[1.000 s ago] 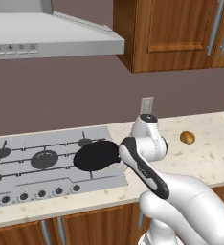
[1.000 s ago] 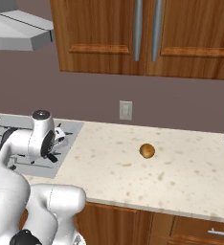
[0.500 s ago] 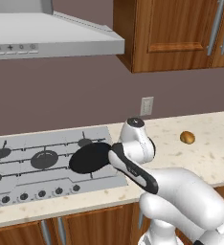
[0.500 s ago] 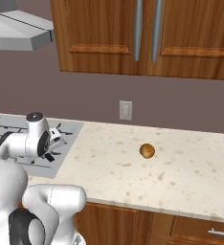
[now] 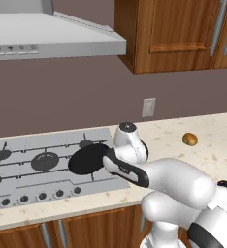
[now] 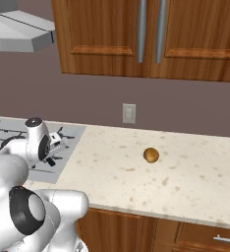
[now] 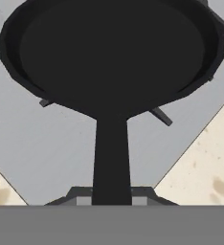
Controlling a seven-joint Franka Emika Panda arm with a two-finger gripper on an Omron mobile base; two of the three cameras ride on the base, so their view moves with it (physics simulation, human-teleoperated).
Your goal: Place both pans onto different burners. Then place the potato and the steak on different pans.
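A: Over the cooktop (image 5: 38, 189) in the left base view, the pan (image 5: 89, 159) hangs above the right-hand burners. It could land straddling two grates and rock.

B: Right base view: potato (image 6: 151, 155) sits alone on the counter (image 6: 195, 182).

A: Hand view: gripper (image 7: 112, 197) fingers clamped tight on the pan's handle (image 7: 111, 158).

The pan (image 5: 89, 158) sits further left over the cooktop (image 5: 23, 179) than a second ago, when it hung at the cooktop's right edge; it now lies above the right-hand burner (image 5: 85, 144) grates, nearer the large middle burner (image 5: 45, 160). The gripper (image 7: 112, 195), clamped on the pan's handle, has travelled left with it, and the arm's wrist has swung away from the bench (image 5: 207, 150) toward the stove.
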